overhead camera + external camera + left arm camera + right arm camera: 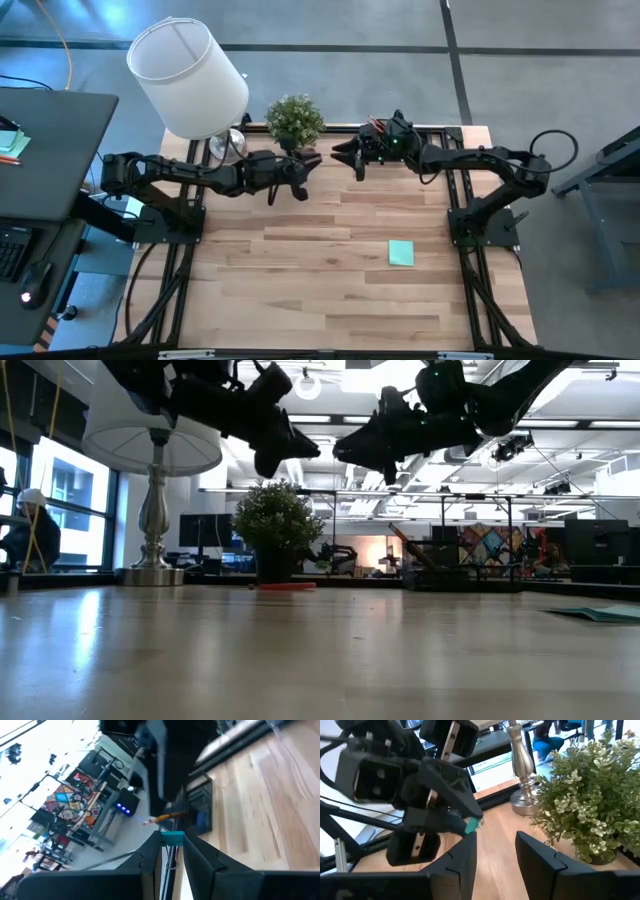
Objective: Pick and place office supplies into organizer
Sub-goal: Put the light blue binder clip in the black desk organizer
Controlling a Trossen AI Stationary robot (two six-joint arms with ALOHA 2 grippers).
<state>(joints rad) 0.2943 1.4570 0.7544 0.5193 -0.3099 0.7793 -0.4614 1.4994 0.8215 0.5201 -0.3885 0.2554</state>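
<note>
1. Jaws of the left gripper [172,841] were seen clamped on a small teal clip [172,837], its wire handle running back between the two fingers. The jaws of the right gripper [495,845] stood apart, with nothing between them.
2. Nearest, on the right half of the table [300,290], the mint-green sticky-note pad [401,253] was left lying flat, well apart from both grippers.
3. Farther back, around the middle of the table's width, the two grippers were held above the wood, tips facing each other and just beside one another: the left one came in from the left, the right one from the right.
4. Beyond and to the right of the left gripper, the organizer [202,805] was found at the far edge of the table, with an orange pencil [169,816] already leaning in it. It lay under the right arm's wrist.
5. The coming move was judged to turn on this: the clip was carried by the left arm, yet the organizer lay to that gripper's right and slightly farther back, closer to the right arm. A short move of the open right gripper to the left one would let it take the clip and place it.
6. Farthest, the potted plant [295,118] and the lamp [190,75] were set at the far edge, left of the organizer.
</note>
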